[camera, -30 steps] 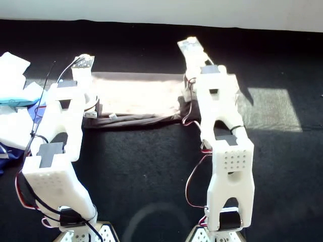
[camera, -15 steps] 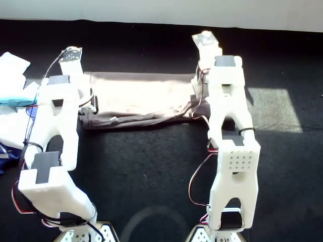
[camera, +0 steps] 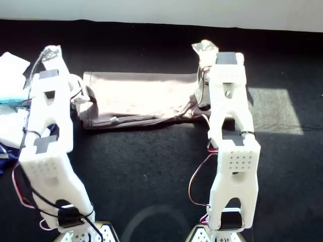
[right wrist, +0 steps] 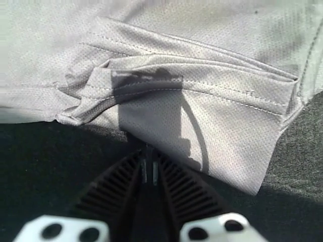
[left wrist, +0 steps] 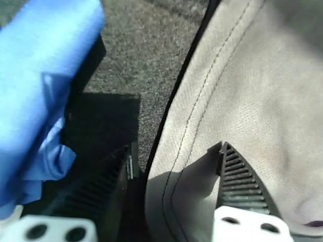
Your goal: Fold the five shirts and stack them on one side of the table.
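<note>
High view: the grey shirt (camera: pixel 139 98) lies folded flat on the black table (camera: pixel 146 171), far of centre. My left arm (camera: pixel 48 116) is at its left edge, my right arm (camera: pixel 229 111) is at its right edge, and a pile of white and blue shirts (camera: pixel 12 108) lies at the table's left side. Left wrist view: my left gripper (left wrist: pixel 176 154) has its jaws wide, astride the shirt's stitched edge with one finger over the table and the other over the cloth, and a blue cloth (left wrist: pixel 45 85) lies just beside. Right wrist view: my right gripper (right wrist: pixel 149 169) has its jaws pressed together, tips over the table at the shirt's near, creased edge.
</note>
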{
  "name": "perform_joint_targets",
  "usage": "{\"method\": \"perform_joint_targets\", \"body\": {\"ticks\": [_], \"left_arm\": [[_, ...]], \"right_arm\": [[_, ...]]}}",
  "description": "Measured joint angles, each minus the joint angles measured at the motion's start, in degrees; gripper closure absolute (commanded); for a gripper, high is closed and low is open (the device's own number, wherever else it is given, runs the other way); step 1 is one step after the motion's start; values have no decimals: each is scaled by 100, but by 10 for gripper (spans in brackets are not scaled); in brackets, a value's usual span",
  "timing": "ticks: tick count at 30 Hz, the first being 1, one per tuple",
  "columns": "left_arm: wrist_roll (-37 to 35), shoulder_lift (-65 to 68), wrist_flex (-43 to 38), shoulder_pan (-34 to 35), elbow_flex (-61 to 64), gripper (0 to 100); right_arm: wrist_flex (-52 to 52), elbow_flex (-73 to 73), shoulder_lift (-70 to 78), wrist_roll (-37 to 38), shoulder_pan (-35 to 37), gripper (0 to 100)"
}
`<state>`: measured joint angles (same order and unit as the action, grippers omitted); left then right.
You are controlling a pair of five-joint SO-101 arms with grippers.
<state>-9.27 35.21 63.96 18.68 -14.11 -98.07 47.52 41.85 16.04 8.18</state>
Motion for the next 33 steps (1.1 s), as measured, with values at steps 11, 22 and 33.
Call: {"method": "perform_joint_targets", "body": {"ticks": [11,22,33], "left_arm": [[-9,2488,2681,-492,-3930,749],[-18,3341,3552,-756,-5389,992],[325,2822,3622,114,-5319,992]], "right_arm": [[-237,633,-1363,0,-105,991],[-237,-2066,-4369,0,-721,991],[1688,-6655,-6400,0,-1134,991]]}}
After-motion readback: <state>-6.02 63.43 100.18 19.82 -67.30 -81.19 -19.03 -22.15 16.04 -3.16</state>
